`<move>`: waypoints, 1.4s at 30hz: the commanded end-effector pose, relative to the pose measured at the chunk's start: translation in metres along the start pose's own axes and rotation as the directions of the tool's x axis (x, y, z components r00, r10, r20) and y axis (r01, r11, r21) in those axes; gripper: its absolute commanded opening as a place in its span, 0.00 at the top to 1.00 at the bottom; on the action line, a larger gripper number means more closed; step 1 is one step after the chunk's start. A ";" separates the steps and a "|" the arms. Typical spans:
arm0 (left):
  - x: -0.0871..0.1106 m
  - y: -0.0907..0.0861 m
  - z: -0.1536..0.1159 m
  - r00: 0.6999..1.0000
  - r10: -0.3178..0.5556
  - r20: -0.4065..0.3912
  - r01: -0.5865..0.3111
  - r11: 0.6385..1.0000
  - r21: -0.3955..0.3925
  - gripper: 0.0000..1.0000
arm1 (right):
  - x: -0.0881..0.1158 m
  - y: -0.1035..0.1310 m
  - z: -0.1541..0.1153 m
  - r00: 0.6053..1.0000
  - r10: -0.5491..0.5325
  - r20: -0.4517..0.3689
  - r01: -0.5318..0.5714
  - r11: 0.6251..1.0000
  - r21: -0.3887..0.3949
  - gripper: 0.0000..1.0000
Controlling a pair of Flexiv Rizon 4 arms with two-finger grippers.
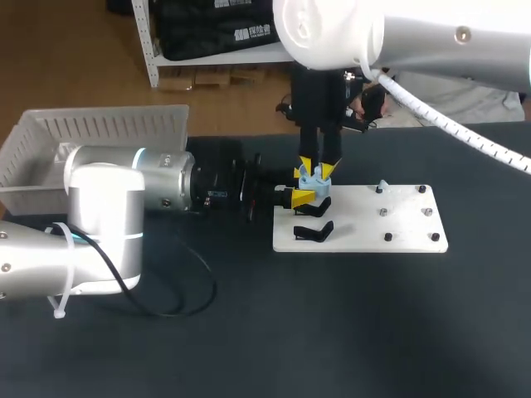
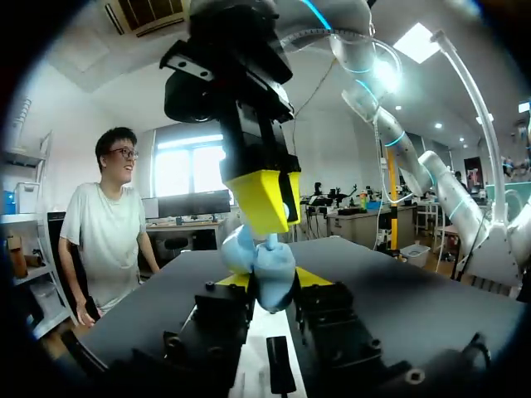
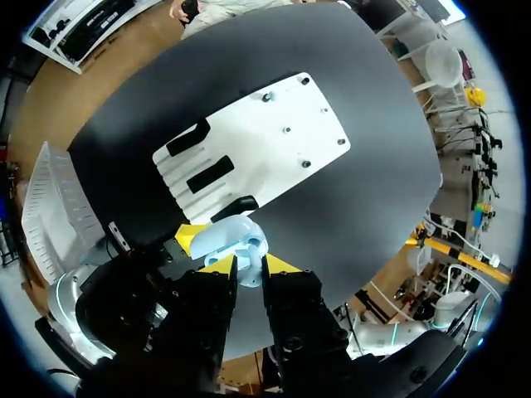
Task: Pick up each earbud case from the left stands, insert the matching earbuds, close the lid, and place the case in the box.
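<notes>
The black table point(image 1: 348, 332) carries a white board point(image 1: 406, 230) near its middle, and both arms meet over the board's left end.

The right gripper point(image 3: 249, 265) comes down from above with its yellow tips pinched on a pale blue earbud point(image 2: 271, 241). It holds the earbud right at the mouth of the pale blue case point(image 3: 224, 240). The left gripper point(image 2: 272, 282) reaches in level from the side, its fingers pressed on the case from two sides, and holds the case up well above the board. Two black stands point(image 1: 314, 232) sit on the board below the case. A small pale blue piece point(image 1: 382, 186), likely the second earbud, stands at the board's far edge. The white box point(image 1: 99, 133) waits well off at the table's far left.

My judgement is that the earbud is being seated. If it is tilted against its socket, a push could jam it on the rim or twist the case within the side grip. Letting go before it is fully down could let it pop out and roll across the table. The two grippers also stand very near each other and could knock fingers.
</notes>
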State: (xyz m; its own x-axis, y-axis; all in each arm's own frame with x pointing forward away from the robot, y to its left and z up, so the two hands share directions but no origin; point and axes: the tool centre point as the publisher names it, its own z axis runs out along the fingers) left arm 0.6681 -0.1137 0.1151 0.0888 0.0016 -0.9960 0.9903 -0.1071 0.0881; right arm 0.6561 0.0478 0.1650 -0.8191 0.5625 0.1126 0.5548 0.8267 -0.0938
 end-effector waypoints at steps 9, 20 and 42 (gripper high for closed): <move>0.001 0.000 0.000 1.000 0.004 0.004 -0.004 1.000 -0.002 1.00 | -0.004 0.000 0.005 1.000 0.009 -0.001 -0.009 1.000 0.012 1.00; 0.001 0.000 0.000 1.000 0.004 0.004 -0.004 1.000 -0.002 1.00 | -0.004 0.001 0.010 1.000 0.011 -0.006 -0.011 1.000 0.013 1.00; 0.001 0.000 0.000 1.000 0.004 0.004 -0.004 1.000 -0.002 1.00 | -0.007 -0.049 -0.024 0.978 -0.185 0.097 0.198 0.968 -0.157 0.51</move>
State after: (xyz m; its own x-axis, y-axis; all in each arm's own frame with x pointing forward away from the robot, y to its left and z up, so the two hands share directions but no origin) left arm 0.6683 -0.1137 0.1151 0.0887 0.0012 -0.9961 0.9903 -0.1070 0.0881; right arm 0.6559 0.0240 0.1936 -0.9099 0.4066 0.0825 0.4061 0.9135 -0.0237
